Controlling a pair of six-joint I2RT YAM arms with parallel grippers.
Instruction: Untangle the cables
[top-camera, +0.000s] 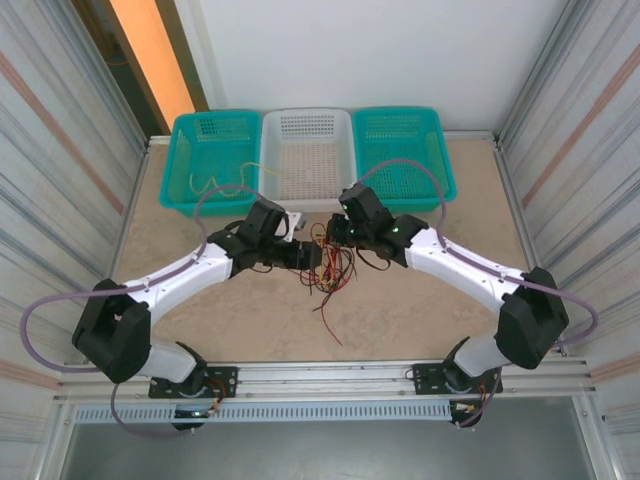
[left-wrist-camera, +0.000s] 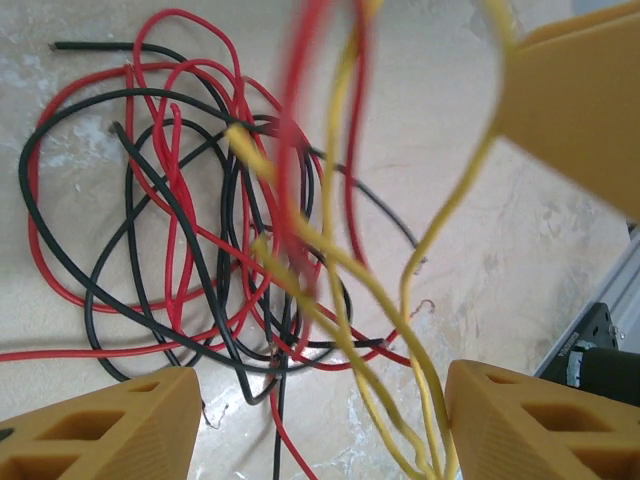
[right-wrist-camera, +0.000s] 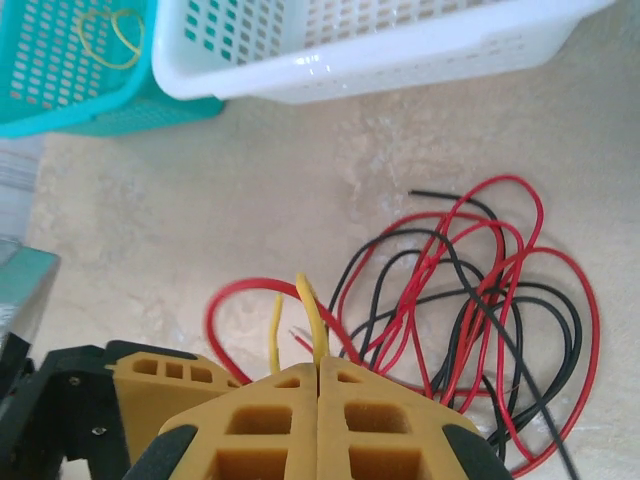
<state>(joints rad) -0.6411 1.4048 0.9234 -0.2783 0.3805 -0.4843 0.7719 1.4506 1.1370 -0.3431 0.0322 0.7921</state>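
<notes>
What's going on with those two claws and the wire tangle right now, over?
Right gripper shut on yellow cable. Left gripper open, yellow strands hanging between its fingers. Red and black cables tangled on table. Nothing in the way.

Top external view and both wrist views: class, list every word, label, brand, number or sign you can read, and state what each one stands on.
None: no legible word, number, brand or sign stands on the white basket, the teal baskets, the cables or the table.
</notes>
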